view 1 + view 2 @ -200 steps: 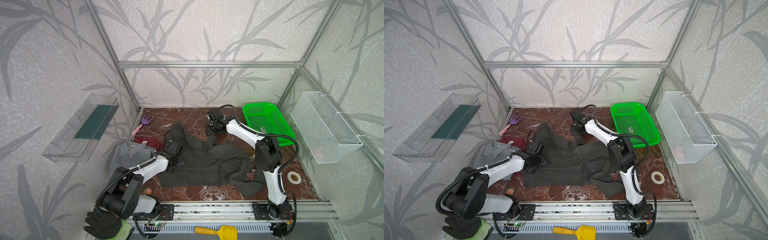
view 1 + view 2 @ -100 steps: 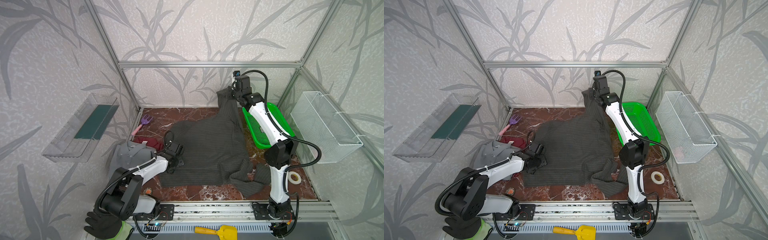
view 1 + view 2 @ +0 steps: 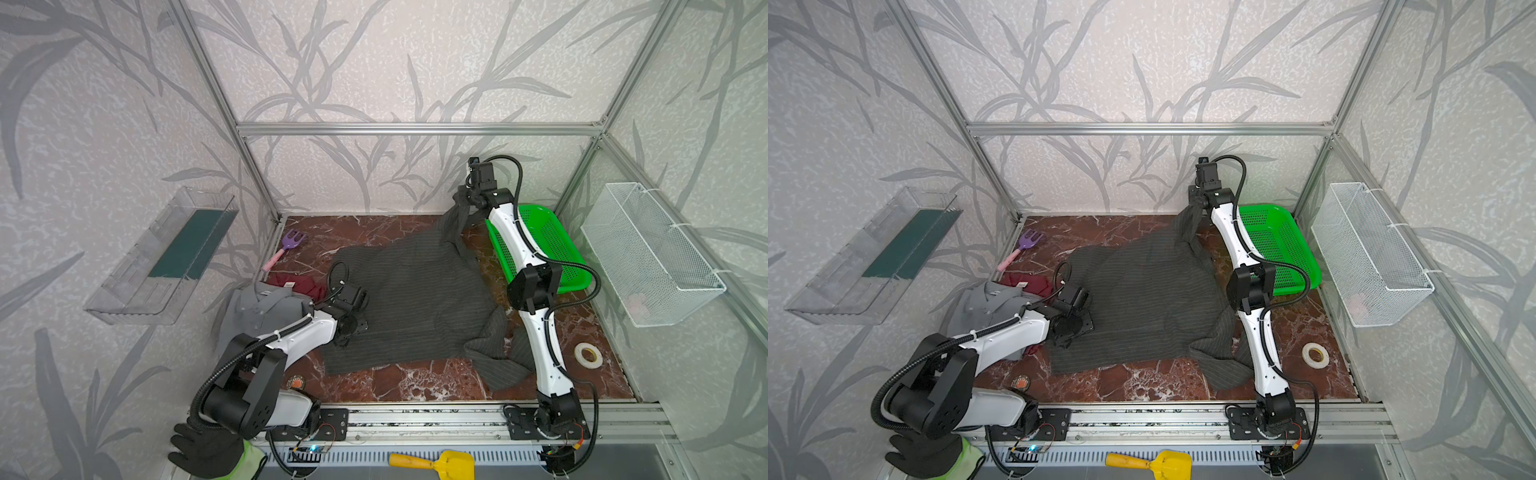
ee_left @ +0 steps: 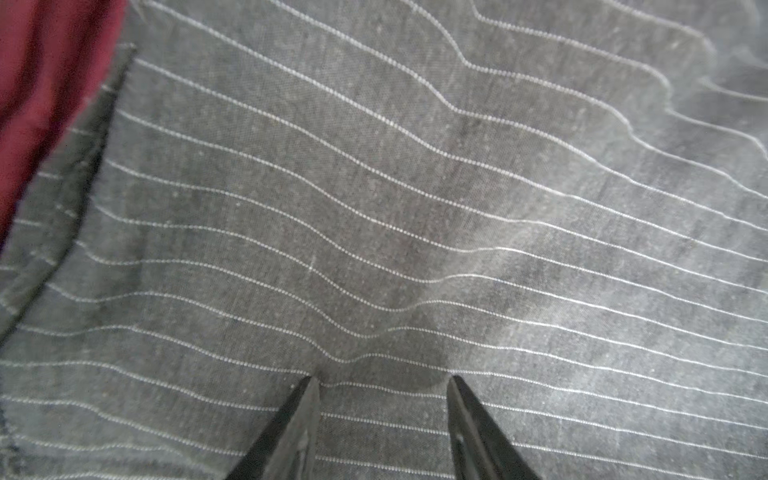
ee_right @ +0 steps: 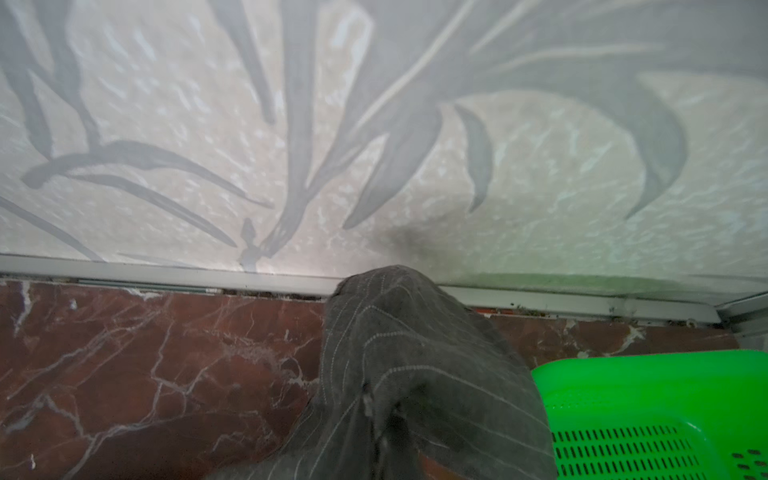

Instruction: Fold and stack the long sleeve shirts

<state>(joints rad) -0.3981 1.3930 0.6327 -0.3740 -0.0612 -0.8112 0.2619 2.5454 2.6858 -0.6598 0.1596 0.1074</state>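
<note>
Charcoal pinstriped shirt (image 3: 415, 299) pinched at its raised far corner by the closed right gripper (image 3: 468, 198), pressed near its left edge by parted tips of the left gripper (image 4: 382, 380).

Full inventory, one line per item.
pinstriped shirt: 1, charcoal, mid-table
collared shirt: 1, grey, left edge
red shirt: 1, dark, beside collared shirt
basket: 1, green, back right
wire basket: 1, white, right wall
tray: 1, clear, left wall
rake: 1, purple, back left
tape: 1, white, front right
scoop: 1, yellow, front
glove: 1, black, front left
left arm: 1, white, jaws parted on pinstriped shirt
right arm: 1, white, jaws shut on its back corner
</note>
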